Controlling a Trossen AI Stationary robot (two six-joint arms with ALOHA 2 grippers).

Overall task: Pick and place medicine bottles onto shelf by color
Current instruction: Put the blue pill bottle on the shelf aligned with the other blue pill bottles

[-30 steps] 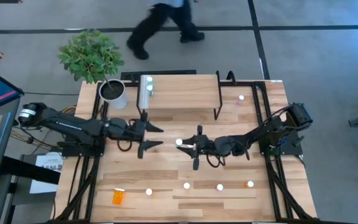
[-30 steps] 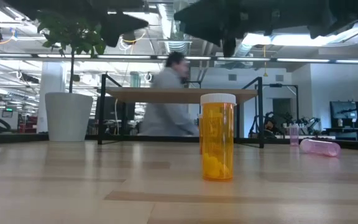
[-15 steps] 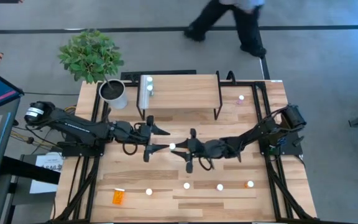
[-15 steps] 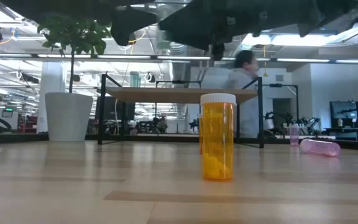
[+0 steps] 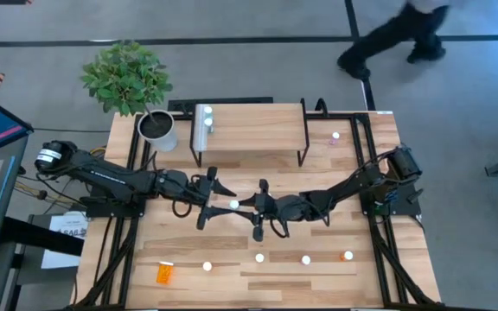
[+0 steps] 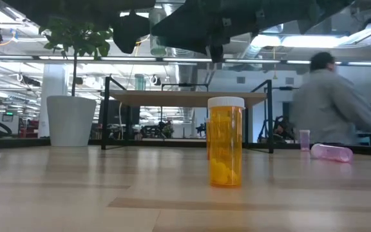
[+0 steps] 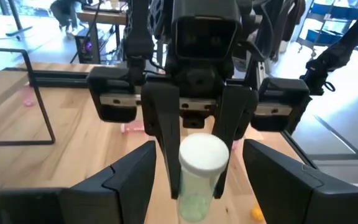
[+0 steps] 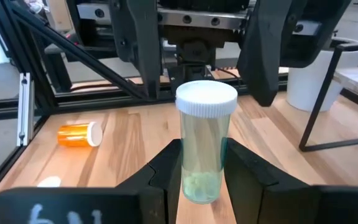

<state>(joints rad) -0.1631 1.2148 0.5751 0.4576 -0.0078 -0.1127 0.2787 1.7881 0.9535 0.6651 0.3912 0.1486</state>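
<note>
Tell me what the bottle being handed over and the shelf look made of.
Bottle: likely clear greenish plastic, pills visible inside; matte white cap, probably plastic. Shelf: pale wood board with visible grain, on thin black legs, apparently metal.

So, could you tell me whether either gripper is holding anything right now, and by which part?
The right gripper holds a pale green bottle upright by its lower body. The left gripper is open around it, not gripping.

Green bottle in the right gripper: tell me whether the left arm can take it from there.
Probably yes. The right gripper is shut on the green bottle, holding it upright above the table. The left gripper faces it with its fingers open on both sides of the white cap, and nothing stands between them.
</note>
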